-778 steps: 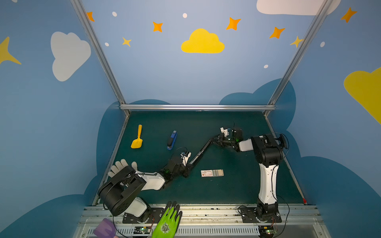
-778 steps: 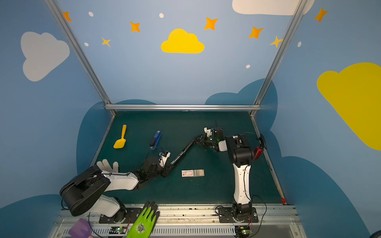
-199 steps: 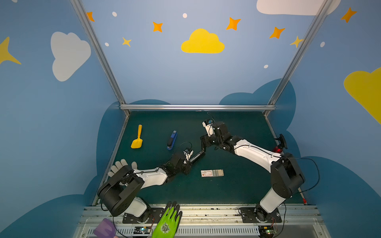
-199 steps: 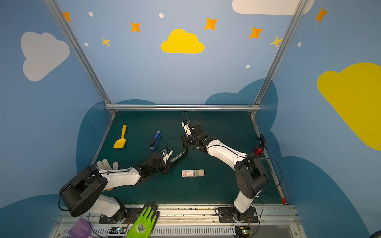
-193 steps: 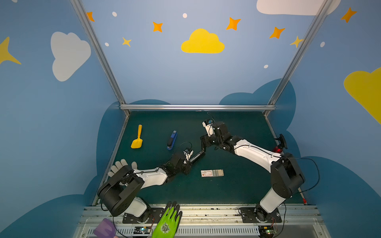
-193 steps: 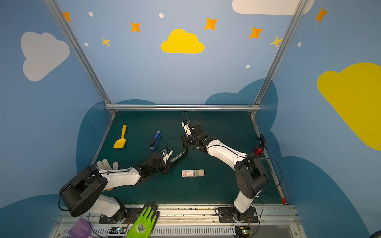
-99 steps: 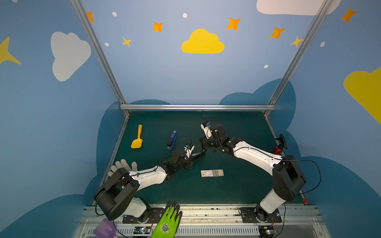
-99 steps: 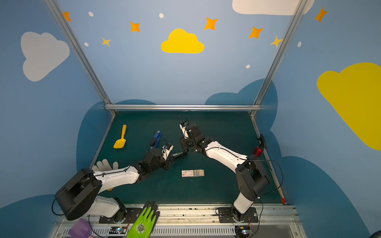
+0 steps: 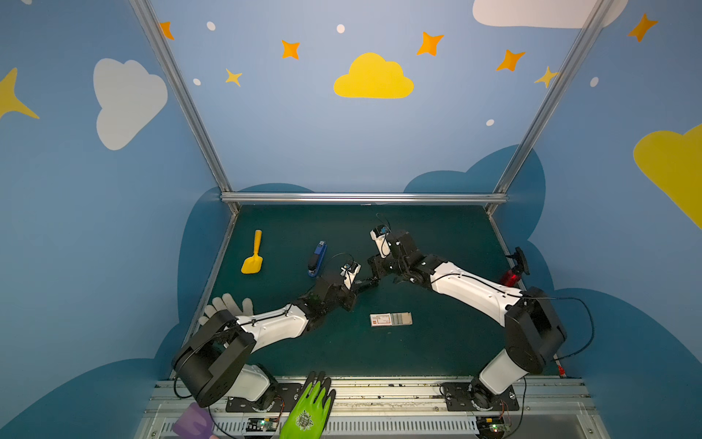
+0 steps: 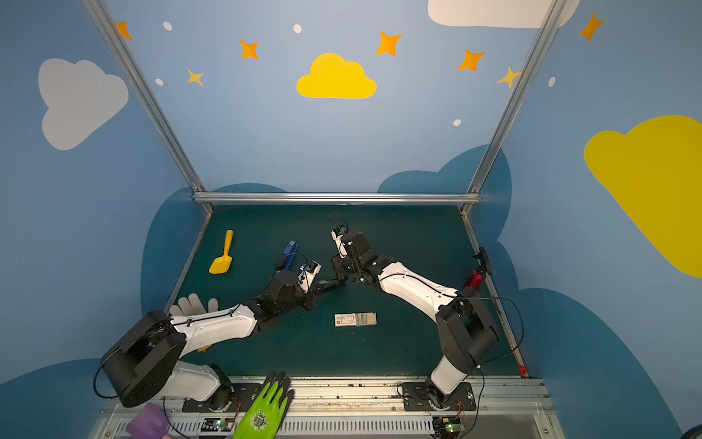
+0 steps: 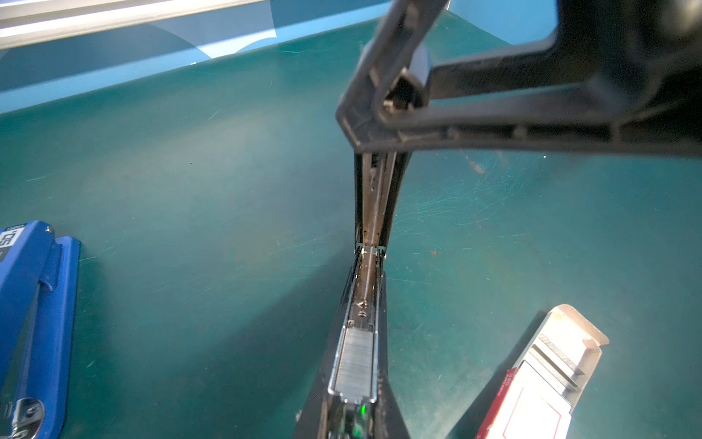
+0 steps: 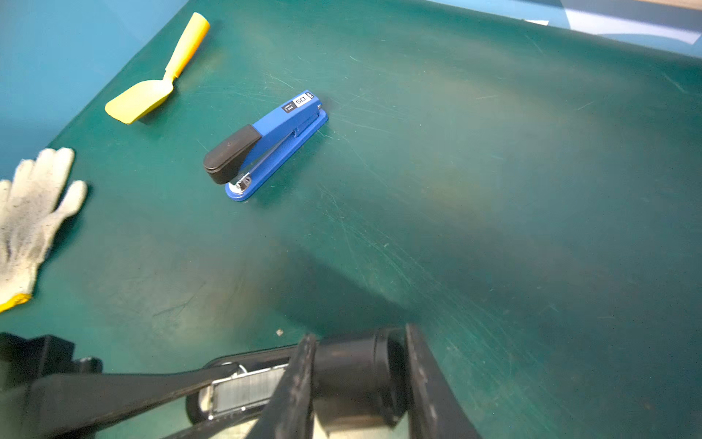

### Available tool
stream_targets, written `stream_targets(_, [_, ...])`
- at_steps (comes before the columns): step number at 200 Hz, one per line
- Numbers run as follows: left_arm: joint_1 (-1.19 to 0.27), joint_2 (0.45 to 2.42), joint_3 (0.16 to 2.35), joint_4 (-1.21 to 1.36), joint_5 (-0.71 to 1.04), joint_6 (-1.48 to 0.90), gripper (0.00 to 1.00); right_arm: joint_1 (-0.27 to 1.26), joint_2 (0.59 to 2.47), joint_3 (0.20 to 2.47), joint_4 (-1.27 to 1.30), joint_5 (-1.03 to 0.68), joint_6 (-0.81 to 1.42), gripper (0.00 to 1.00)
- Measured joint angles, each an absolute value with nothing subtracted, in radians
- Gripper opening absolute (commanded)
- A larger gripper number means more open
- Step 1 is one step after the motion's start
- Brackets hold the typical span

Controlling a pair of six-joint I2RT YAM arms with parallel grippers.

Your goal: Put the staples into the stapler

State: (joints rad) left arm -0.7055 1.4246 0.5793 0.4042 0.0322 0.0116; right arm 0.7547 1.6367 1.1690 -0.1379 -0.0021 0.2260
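Inside open black stapler (image 11: 376, 197): silvery staples (image 11: 355, 361), packed.

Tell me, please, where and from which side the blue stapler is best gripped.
Grip the blue stapler across its narrow body near mid-length, probably coming down from above: it lies closed on its base, its long sides are parallel, and nothing lies close on either side.

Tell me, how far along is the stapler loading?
Done: a staple strip already sits in the channel of the open black stapler. In hand: the left gripper holds its base while the right gripper pinches the raised lid. Left: swinging the lid shut. The staple box lies open nearby.
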Motion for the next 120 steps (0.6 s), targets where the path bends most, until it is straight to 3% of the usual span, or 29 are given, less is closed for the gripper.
stream_targets(60, [-0.711, 1.425, 0.580, 0.408, 0.033, 0.010, 0.04, 0.771, 1.635, 1.159, -0.127, -0.014, 0.260, 0.36])
stream_targets(120, [-0.719, 1.423, 0.591, 0.408, 0.035, 0.003, 0.04, 0.796, 1.632, 1.133, -0.112, -0.035, 0.321, 0.45])
